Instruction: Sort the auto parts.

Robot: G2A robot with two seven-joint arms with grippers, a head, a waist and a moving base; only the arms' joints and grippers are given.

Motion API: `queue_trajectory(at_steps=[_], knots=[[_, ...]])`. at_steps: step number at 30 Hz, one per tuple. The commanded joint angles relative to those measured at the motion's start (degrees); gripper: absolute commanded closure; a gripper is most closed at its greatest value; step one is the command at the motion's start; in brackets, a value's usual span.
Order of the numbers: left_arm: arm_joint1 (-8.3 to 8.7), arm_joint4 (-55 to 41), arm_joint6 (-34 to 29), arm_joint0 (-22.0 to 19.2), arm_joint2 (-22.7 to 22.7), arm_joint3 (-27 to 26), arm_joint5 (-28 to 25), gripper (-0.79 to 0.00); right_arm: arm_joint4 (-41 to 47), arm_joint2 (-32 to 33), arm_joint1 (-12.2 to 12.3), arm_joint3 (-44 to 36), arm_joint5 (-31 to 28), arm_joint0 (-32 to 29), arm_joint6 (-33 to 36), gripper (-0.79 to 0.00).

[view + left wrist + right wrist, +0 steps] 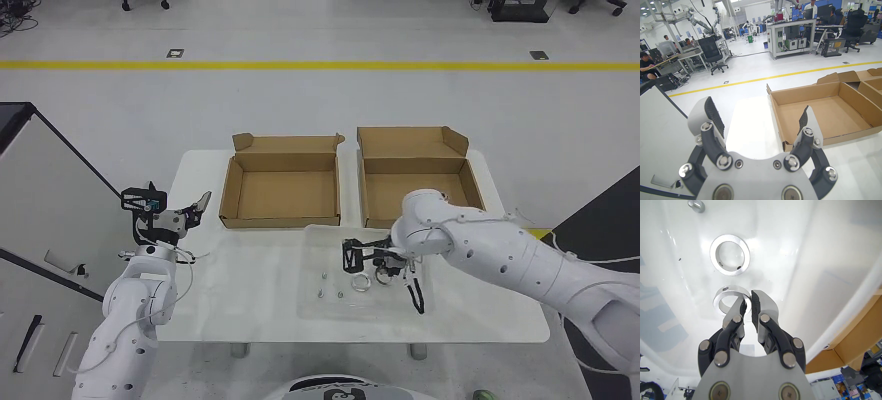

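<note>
You were at the pick-up step of the sort. Your right pincer [748, 302] was clenched on a ring [716, 300] in the tray [810, 256], with one finger inside the hole, the other outside, and the wall nipped between the pads. The ring sat tilted in the grip. I could not tell whether it was clear of the tray floor. A second ring [730, 272] lay flat just beyond it, not touching, and a small part [696, 205] lay farther off in the same tray.

Your left pincer [758, 104] was released, jaws wide and holding nothing. It hovered over the surface [749, 121] near its left edge, just beside the left box [821, 117]. That box and the right box [415, 190] stood side by side behind the tray, both with bare floors, so I judged the sort to be barely begun.

The next move, as I read it, called for a straight lift to clear the tray wall, then a carry to one of the boxes. The right box was the nearer to that arm, though nothing showed which box the rings belonged in. The grip took only one side of the ring, so the ring could have swung or slipped. You needed a firm squeeze, a slow carry, and a low release inside the box.
</note>
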Motion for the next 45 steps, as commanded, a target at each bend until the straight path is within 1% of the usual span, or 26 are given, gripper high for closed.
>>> queue_trajectory(at_steps=[1, 10, 16, 28, 29, 31, 35, 37, 41, 45], knots=[[0.0, 0.0, 0.0, 0.0, 0.0, 0.0, 0.0, -0.785, 2.39, 1.52, 1.27, -1.98, 0.77, 0.29, 0.78, 0.0], [0.0, 0.0, 0.0, 0.0, 0.0, 0.0, 0.0, -0.785, 12.13, 7.0, 8.15, -12.37, 4.4, 2.43, 4.4, 0.0], [0.0, 0.0, 0.0, 0.0, 0.0, 0.0, 0.0, -0.785, 16.21, 9.66, 12.29, -18.46, 7.24, 4.11, 7.25, 0.0], [0.0, 0.0, 0.0, 0.0, 0.0, 0.0, 0.0, -0.785, 16.21, 9.66, 12.29, -18.46, 7.24, 4.11, 7.25, 0.0], [0.0, 0.0, 0.0, 0.0, 0.0, 0.0, 0.0, -0.785, 16.23, 9.79, 12.29, -18.32, 7.49, 4.01, 6.63, 0.0], [0.0, 0.0, 0.0, 0.0, 0.0, 0.0, 0.0, -0.785, 17.58, 11.5, 12.46, -16.42, 8.88, 3.59, 2.31, 0.0], [0.0, 0.0, 0.0, 0.0, 0.0, 0.0, 0.0, -0.785, 26.61, 16.01, 13.73, -10.12, 7.59, 2.6, -2.23, 0.0], [0.0, 0.0, 0.0, 0.0, 0.0, 0.0, 0.0, -0.785, 32.98, 18.56, 14.68, -5.73, 5.55, 1.35, -4.46, 0.0], [0.0, 0.0, 0.0, 0.0, 0.0, 0.0, 0.0, -0.785, 47.45, 22.56, 16.46, 2.91, 0.32, -2.77, -7.66, 0.0], [0.0, 0.0, 0.0, 0.0, 0.0, 0.0, 0.0, -0.785, 64.17, 24.0, 17.02, 8.7, -4.48, -6.89, -6.97, 0.0]])
